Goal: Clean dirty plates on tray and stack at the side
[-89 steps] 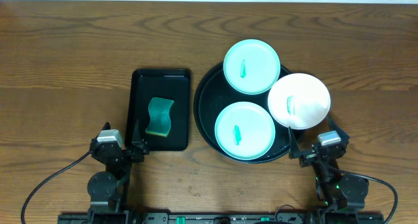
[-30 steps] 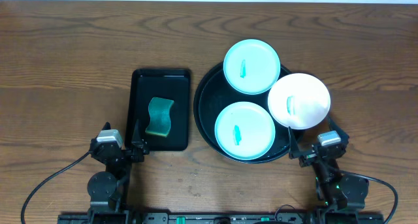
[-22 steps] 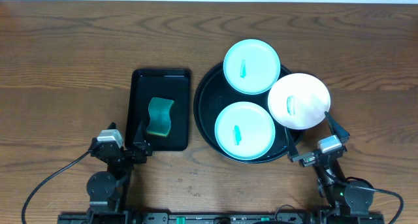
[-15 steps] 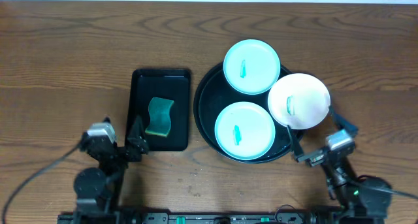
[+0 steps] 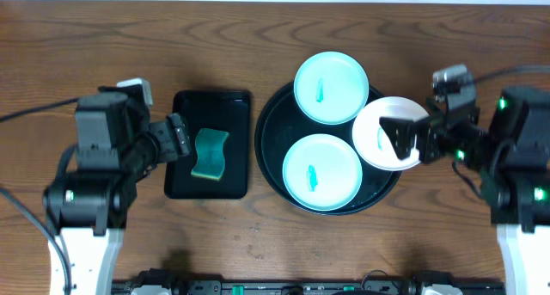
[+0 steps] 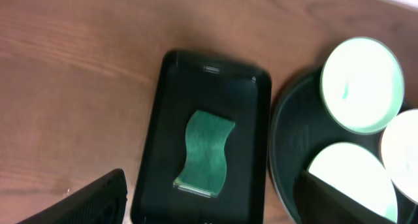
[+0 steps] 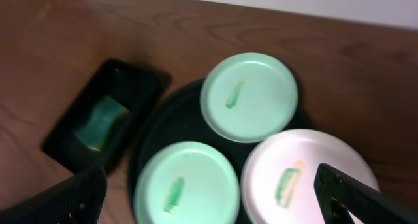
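Black fingertips stand at the two bottom corners of the left wrist view, far apart, so the left gripper is spread wide and carries nothing. It hangs over the left rim of the rectangular tray, just beside the green sponge lying in it. I judge this is because the sponge is the wiping tool and this arm is the one to fetch it. The right gripper shows the same in its own view, with fingers at the bottom corners, fully parted and empty. It hovers above the white plate, which I take to be the first plate to be steadied or lifted.

Nearest the robot, the near mint plate lies flat inside the round black tray. Further out, the white plate rests on the tray's right rim and overhangs it, so it probably sits slightly tilted. Farthest, the far mint plate rides over the far rim. The tray seems too small for all three to lie flat, which would explain the overhang. Each plate bears a green smear at its centre, so none is clean, and no stack exists beside the tray yet.
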You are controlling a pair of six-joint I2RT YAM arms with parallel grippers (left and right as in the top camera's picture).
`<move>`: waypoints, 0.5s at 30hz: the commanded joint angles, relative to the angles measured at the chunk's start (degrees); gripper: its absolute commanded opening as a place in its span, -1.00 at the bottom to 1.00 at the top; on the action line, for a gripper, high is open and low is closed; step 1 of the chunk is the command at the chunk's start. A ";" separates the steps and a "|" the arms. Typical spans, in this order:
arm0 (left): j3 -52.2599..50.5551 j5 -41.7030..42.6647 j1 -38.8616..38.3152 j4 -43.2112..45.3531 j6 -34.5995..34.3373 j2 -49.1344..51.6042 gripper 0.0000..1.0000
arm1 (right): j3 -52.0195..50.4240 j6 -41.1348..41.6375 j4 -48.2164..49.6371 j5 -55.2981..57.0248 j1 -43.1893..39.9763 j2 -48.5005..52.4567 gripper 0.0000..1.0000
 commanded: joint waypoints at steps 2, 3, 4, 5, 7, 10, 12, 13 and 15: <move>2.16 4.94 0.28 -3.48 0.37 2.38 0.64 | 1.95 10.27 -0.46 -3.56 -0.55 3.56 0.98; 2.16 6.25 0.28 -4.42 0.37 2.49 0.64 | 1.95 10.58 0.44 -3.56 -0.55 4.28 0.98; 2.16 6.62 0.28 -4.92 0.37 2.54 0.64 | 1.95 10.58 0.61 -3.56 -0.52 4.74 0.99; 2.16 6.58 0.28 -5.33 0.37 2.51 0.64 | 1.92 11.04 0.59 -3.56 -0.44 5.53 0.88; 2.10 6.62 0.28 -5.90 0.35 2.49 0.64 | 1.86 11.85 -1.36 -2.75 0.46 6.80 0.75; 0.72 6.78 0.07 -5.92 -1.42 2.93 0.58 | 0.85 12.15 -5.84 3.72 4.46 8.76 0.60; -0.46 6.58 -0.26 -6.71 -1.42 4.17 0.59 | -1.20 15.34 -7.65 11.43 8.74 9.70 0.56; -0.68 6.78 -0.26 -6.97 -2.01 4.90 0.59 | -2.56 17.59 -7.91 14.53 10.84 10.08 0.57; -0.68 7.02 -0.26 -6.91 -3.08 6.29 0.64 | -5.95 20.70 -7.06 17.22 14.49 10.84 0.60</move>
